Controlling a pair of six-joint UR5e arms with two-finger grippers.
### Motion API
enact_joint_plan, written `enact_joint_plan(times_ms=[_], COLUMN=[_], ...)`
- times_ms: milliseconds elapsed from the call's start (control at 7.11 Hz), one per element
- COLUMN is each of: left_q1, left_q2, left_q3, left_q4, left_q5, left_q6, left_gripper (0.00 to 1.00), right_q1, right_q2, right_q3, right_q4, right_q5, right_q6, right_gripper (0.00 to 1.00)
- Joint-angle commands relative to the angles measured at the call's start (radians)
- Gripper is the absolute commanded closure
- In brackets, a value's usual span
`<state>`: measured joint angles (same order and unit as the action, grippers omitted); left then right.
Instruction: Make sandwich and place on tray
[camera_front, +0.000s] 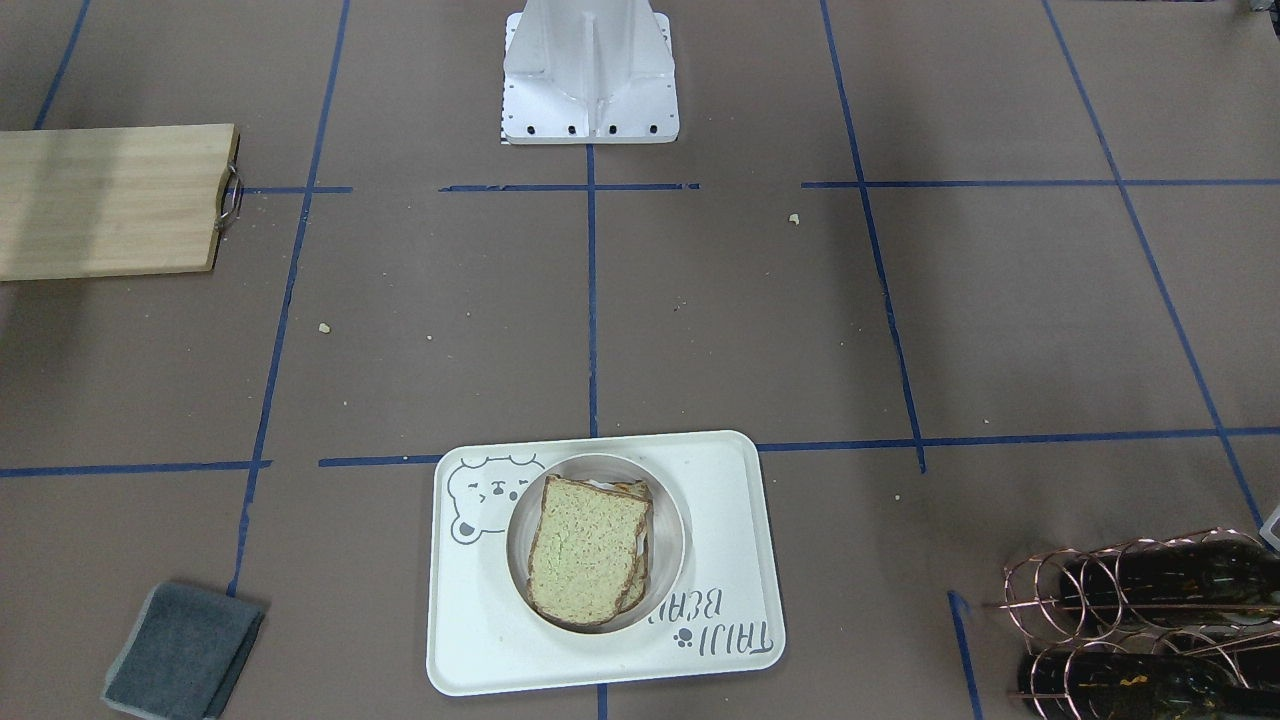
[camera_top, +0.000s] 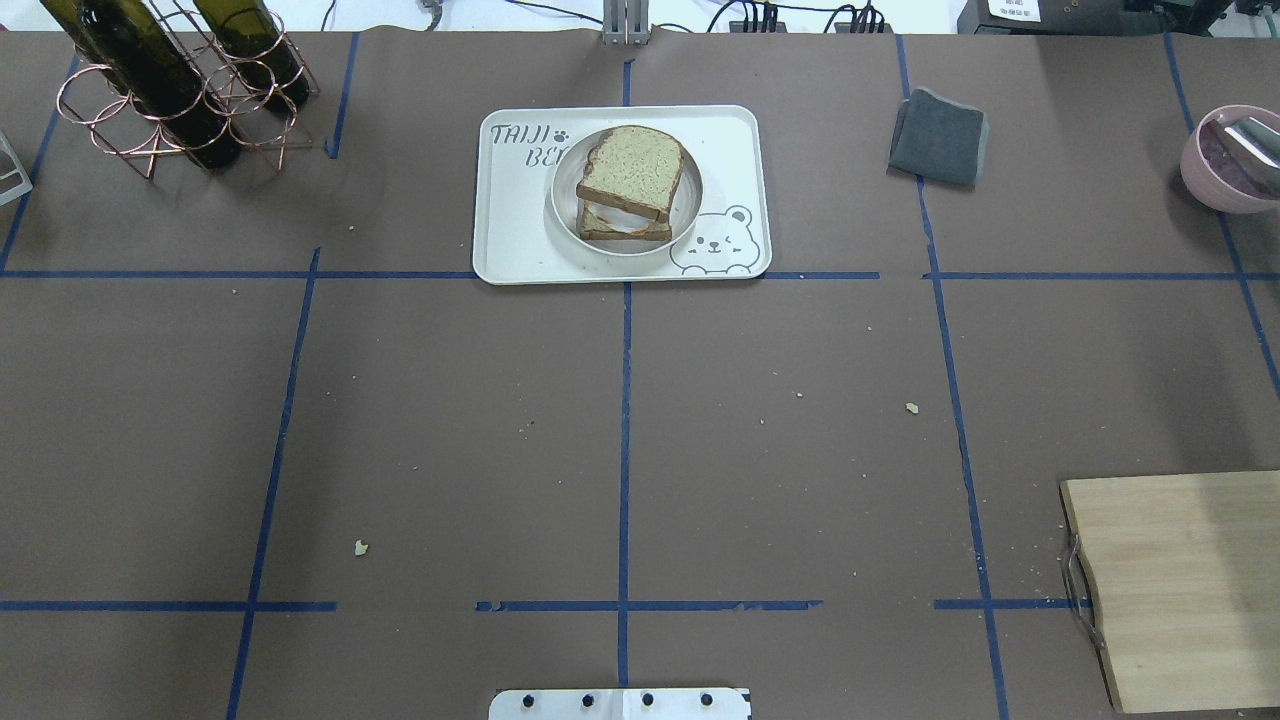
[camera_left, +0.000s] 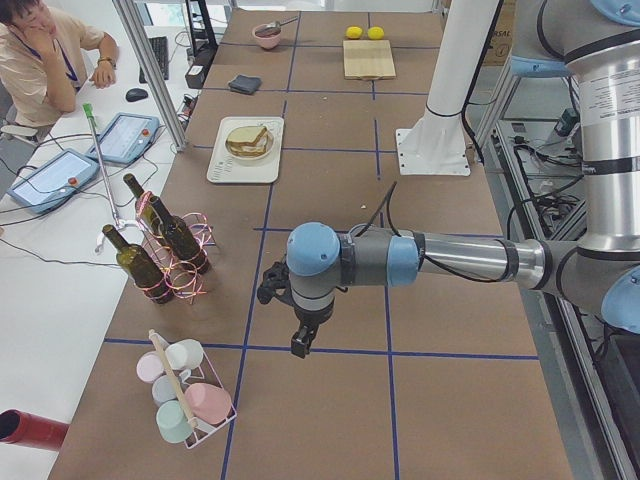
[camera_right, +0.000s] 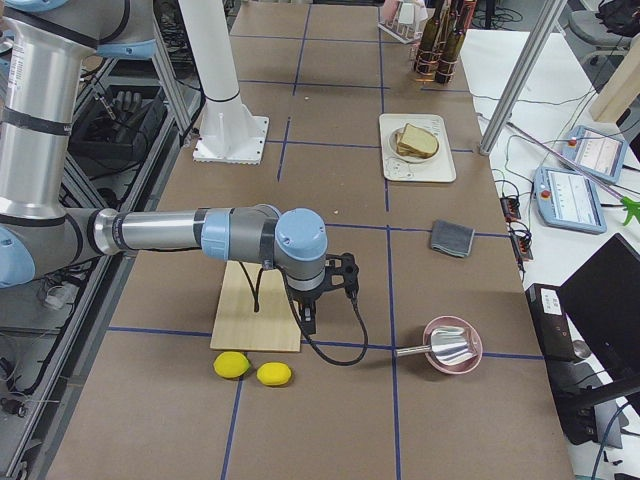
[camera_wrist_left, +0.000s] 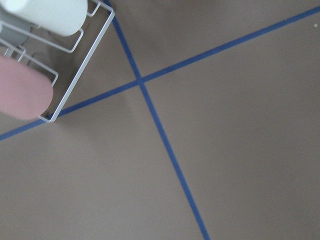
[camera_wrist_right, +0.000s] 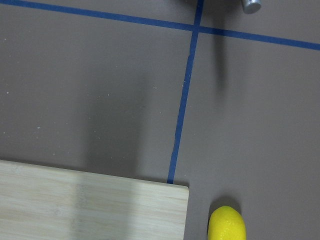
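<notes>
The sandwich (camera_top: 632, 170), two speckled bread slices with a bit of white egg and orange yolk (camera_top: 625, 220) between them, lies on a small round plate (camera_front: 670, 520). The plate stands on the cream bear tray (camera_top: 520, 235) at the table's far middle. The sandwich also shows in the front view (camera_front: 588, 550) and both side views (camera_left: 250, 140) (camera_right: 416, 142). My left gripper (camera_left: 300, 345) hangs over bare table far from the tray, seen only from the side. My right gripper (camera_right: 312, 322) hangs by the wooden board, also seen only from the side. I cannot tell whether either is open or shut.
A wooden board (camera_top: 1180, 590) with a metal handle lies at the near right, with two lemons (camera_right: 250, 370) to the right of it. A grey cloth (camera_top: 938, 137), a pink bowl (camera_top: 1230, 160), a wine bottle rack (camera_top: 170, 90) and a cup rack (camera_left: 185, 395) stand around the edges.
</notes>
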<state>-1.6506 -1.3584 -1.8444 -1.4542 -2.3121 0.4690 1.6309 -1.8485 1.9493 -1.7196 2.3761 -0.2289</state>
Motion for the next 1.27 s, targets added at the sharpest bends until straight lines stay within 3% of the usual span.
enact_joint_plan(times_ms=[0,281,1126], left_q1=[-0.012,-0.012,-0.011], left_q2=[0.013,0.012,-0.001], left_q3=[0.002,-0.001,-0.004], left_q4=[0.006,0.005,-0.011], left_q5=[0.081,0.074,0.069], left_q6=[0.01,-0.105,-0.101], left_gripper=[0.0,0.0,0.0], right_q1=[0.0,0.0,0.001], right_q2=[0.0,0.0,-0.009], right_q3=[0.003,0.003,0.003], right_q4=[0.0,0.0,0.0], right_q5=[0.0,0.0,-0.003], right_q6=[-0.003,-0.001,-0.003], right_gripper=[0.0,0.0,0.0])
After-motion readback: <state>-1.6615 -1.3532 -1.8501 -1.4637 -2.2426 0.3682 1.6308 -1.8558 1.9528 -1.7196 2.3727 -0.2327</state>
